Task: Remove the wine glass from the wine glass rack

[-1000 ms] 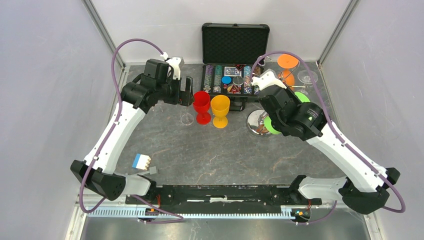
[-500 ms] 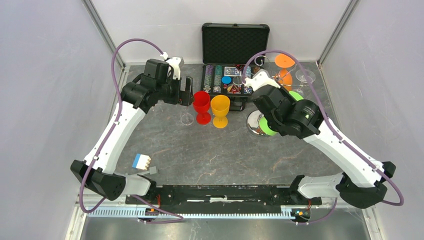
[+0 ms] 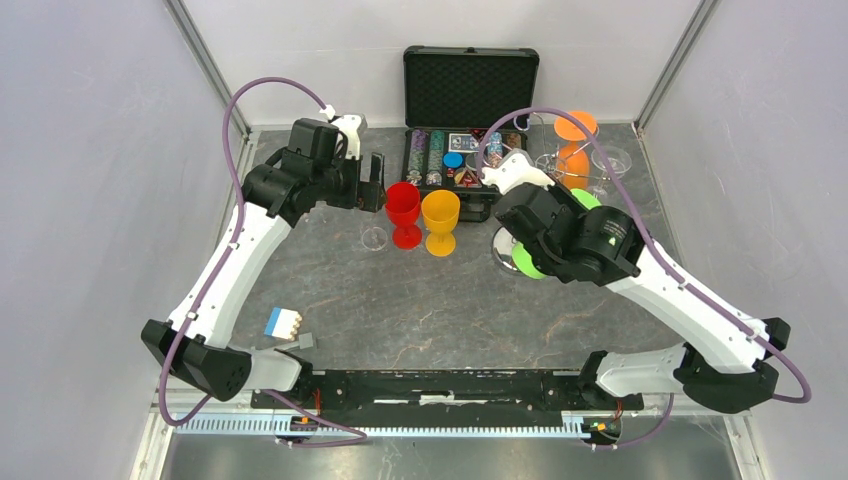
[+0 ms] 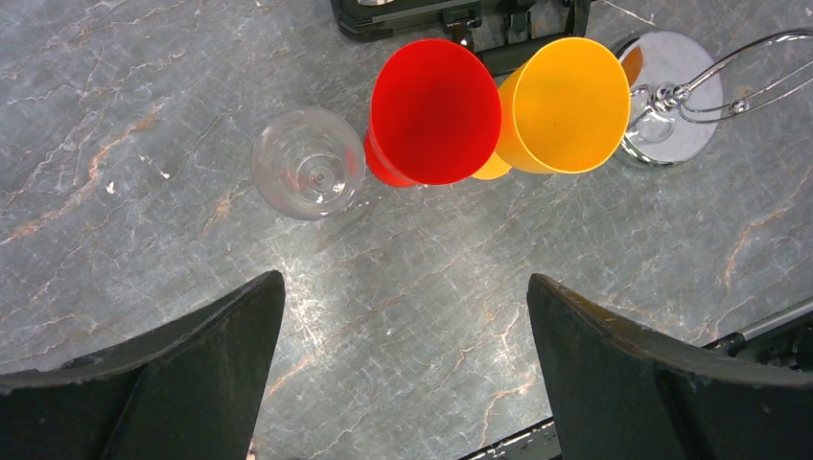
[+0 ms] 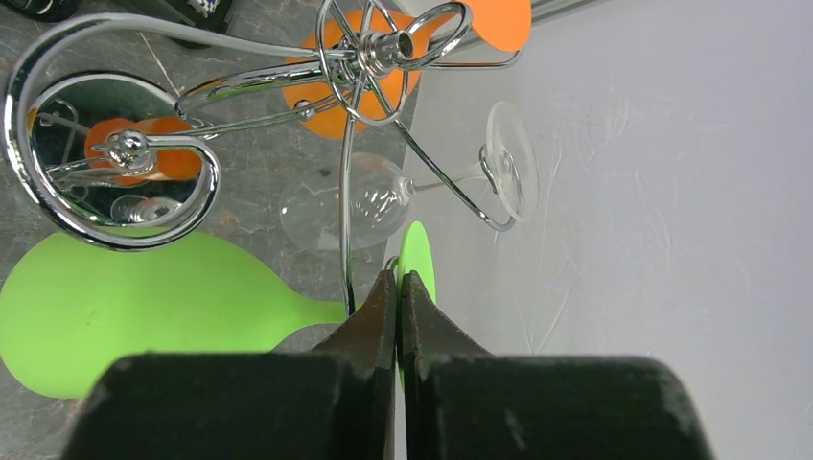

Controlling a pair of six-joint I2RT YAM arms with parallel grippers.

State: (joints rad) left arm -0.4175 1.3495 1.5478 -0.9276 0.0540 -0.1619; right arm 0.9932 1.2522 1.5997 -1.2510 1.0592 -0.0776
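Nearest the arm bases, a small blue-and-white block (image 3: pixel 283 322) lies on the grey marbled tabletop (image 3: pixel 420 310), well apart from everything else. Farther in, the left tool (image 4: pixel 407 383) hangs above bare stone with its two black fingers (image 4: pixel 173 383) spread wide and nothing between them. Just beyond it stand a clear round glass (image 4: pixel 309 175), a red plastic goblet (image 4: pixel 436 110) and a yellow plastic goblet (image 4: pixel 566 103), the two goblets side by side. Over on the right, the right tool (image 5: pixel 399 283) is clamped tight on the thin foot of the lime-green plastic wine glass (image 5: pixel 144 316). This glass lies tipped over, its bowl just beside the shiny round disc base of the silver wire wine glass rack (image 5: pixel 67 115) and its foot edge-on next to one wire arm; whether the foot rests in a hook I cannot tell. Beyond, a clear wine glass (image 5: pixel 360 201) hangs with its foot caught in a curled hook, and an orange plastic wine glass (image 5: pixel 305 113) hangs from another arm of the same rack. Farthest back, the black hard case (image 3: pixel 470 85) stands open, with rows of poker chips (image 3: pixel 435 155) in its lower half
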